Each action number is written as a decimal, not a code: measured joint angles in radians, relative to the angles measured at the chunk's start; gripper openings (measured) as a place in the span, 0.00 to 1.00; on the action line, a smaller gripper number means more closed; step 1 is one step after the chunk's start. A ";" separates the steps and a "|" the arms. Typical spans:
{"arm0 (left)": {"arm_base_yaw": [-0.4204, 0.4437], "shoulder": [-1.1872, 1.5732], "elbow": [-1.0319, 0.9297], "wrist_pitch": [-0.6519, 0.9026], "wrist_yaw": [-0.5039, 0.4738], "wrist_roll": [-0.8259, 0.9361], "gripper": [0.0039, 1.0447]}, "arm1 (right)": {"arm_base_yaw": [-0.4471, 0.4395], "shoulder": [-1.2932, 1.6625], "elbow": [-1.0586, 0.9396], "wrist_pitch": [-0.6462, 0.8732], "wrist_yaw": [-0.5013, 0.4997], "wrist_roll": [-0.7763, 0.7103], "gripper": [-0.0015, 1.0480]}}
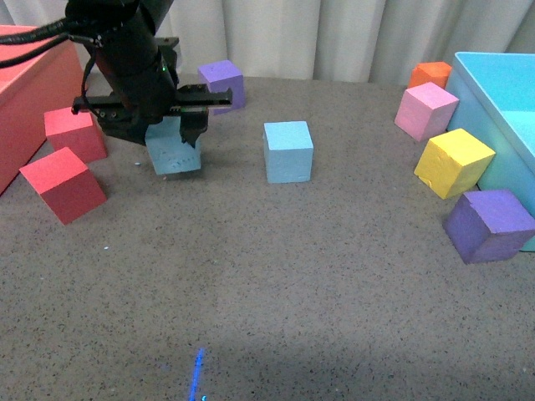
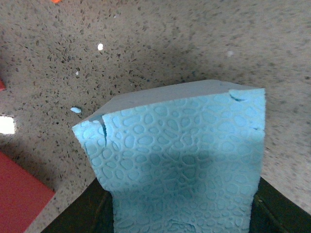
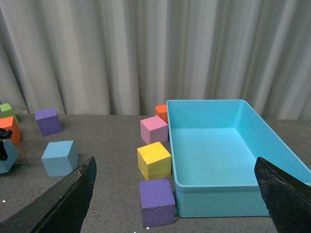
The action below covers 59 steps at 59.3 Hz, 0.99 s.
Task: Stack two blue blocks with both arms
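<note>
My left gripper (image 1: 171,125) is shut on a pale blue block (image 1: 173,152) at the back left of the table. That block's pitted, nicked face (image 2: 184,155) fills the left wrist view between the dark fingers (image 2: 73,218). Whether it touches the table I cannot tell. The second blue block (image 1: 288,151) stands smooth and upright on the table, about a block's width to the right of the held one, and also shows in the right wrist view (image 3: 59,158). My right gripper (image 3: 177,204) is open and empty, facing the cyan box; the right arm is out of the front view.
Two red cubes (image 1: 64,184) and a salmon box (image 1: 25,92) lie left of the held block, with a purple cube (image 1: 222,82) behind it. At the right, pink (image 1: 426,110), orange (image 1: 430,73), yellow (image 1: 454,163) and purple (image 1: 489,224) cubes line the large cyan box (image 1: 501,125).
</note>
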 joint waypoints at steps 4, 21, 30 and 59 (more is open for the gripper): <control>-0.028 -0.066 -0.024 0.002 0.002 -0.016 0.45 | 0.000 0.000 0.000 0.000 0.000 0.000 0.91; -0.169 -0.141 0.043 -0.102 -0.034 -0.075 0.45 | 0.000 0.000 0.000 0.000 0.000 0.000 0.91; -0.219 -0.083 0.146 -0.176 -0.052 -0.093 0.45 | 0.000 0.000 0.000 0.000 0.000 0.000 0.91; -0.288 0.134 0.468 -0.352 -0.089 -0.146 0.45 | 0.000 0.000 0.000 0.000 0.000 0.000 0.91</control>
